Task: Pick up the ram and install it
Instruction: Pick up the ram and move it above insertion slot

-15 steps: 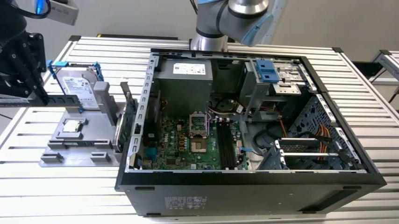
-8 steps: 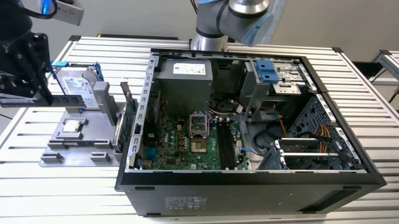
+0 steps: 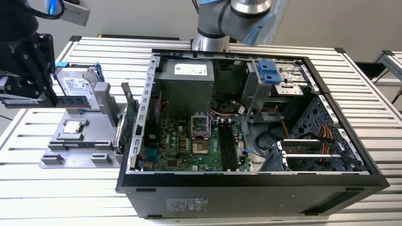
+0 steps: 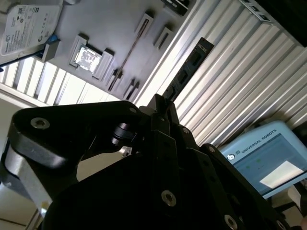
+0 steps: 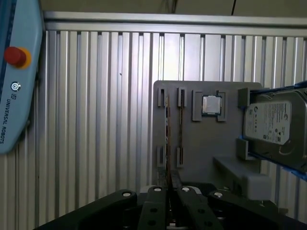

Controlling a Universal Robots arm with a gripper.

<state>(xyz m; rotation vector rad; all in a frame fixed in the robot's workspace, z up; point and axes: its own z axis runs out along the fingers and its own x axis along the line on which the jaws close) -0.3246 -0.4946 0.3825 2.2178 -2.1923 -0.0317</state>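
Tool clamped shut on the ram, held in the air.
Its fingers pinch the stick near its middle; beyond it, a grey tray carries a processor and a hard drive near the surface edge, beside the open computer case.

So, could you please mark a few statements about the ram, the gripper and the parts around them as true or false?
1. The gripper is shut on the ram. True.
2. The ram sits in a slot of the motherboard. False: it is held in the air, to the exterior view's left of the computer case.
3. The hard drive rests on the grey fixture. True.
4. The computer case is closed. False: its side is open and the motherboard shows.
5. The processor chip lies on the grey fixture. True.
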